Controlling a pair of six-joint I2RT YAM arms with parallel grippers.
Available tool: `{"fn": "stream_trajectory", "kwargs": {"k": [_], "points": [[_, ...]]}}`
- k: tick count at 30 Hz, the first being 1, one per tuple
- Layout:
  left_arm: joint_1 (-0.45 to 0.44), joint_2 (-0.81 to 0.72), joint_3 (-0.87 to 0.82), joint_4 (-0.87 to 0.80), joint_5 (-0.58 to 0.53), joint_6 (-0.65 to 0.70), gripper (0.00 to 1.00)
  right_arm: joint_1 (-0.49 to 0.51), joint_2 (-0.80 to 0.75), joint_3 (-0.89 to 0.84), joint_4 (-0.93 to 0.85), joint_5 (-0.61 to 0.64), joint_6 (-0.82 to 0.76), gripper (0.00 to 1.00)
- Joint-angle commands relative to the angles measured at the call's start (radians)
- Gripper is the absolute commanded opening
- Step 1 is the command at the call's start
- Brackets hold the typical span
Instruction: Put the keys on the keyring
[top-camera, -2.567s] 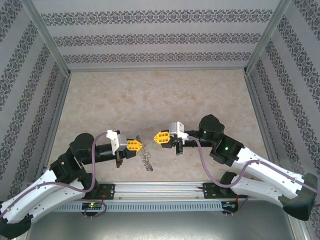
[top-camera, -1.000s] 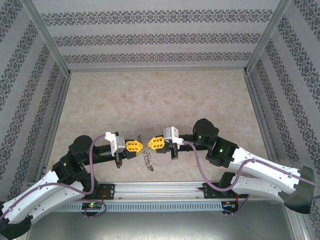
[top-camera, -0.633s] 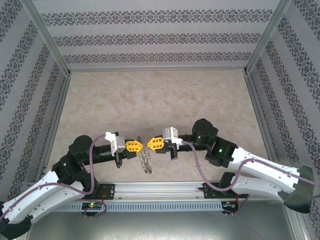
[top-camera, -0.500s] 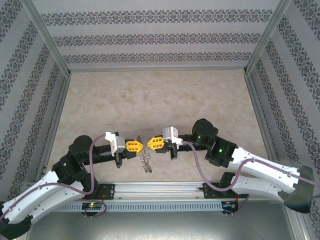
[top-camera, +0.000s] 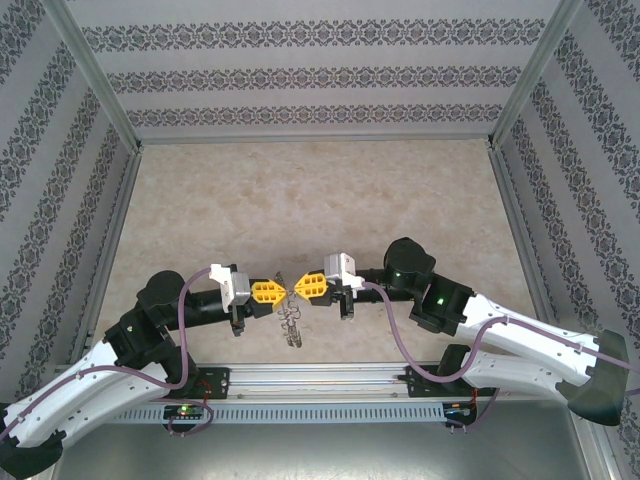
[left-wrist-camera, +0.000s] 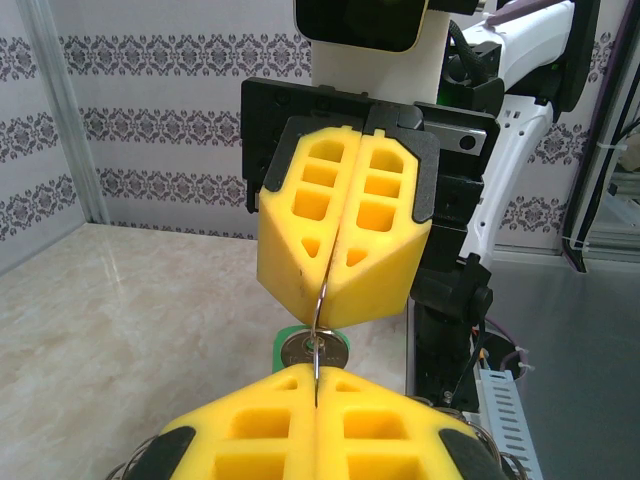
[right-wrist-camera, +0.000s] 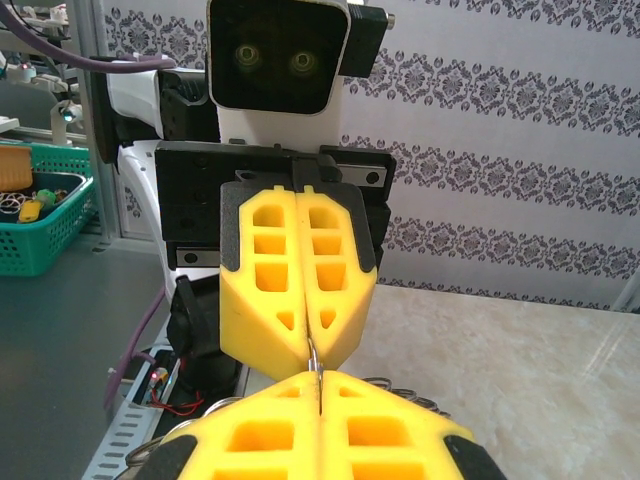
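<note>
The left gripper and right gripper meet tip to tip, high over the near part of the bench. This puts the work straight in front of each wrist camera. Both sets of jaws are pressed together, and each appears to pinch the same thin wire of the keyring. The rest of the ring hangs below them with its fringe of metal bits. Holding the wire at two close points probably keeps the short span between them steady for threading. A key with a green tag sits at that span, just under the right tip. Whether it is on the wire yet I cannot tell.
</note>
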Motion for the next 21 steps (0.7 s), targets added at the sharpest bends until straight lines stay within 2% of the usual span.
{"fn": "stream_trajectory", "kwargs": {"k": [1, 21], "points": [[-0.012, -0.012, -0.005, 0.082, 0.012, -0.011, 0.0, 0.014, 0.005, 0.035, 0.031, -0.011, -0.018, 0.0], [-0.012, -0.017, -0.005, 0.075, 0.005, -0.006, 0.0, 0.015, -0.006, 0.037, 0.029, -0.01, -0.02, 0.0]]}}
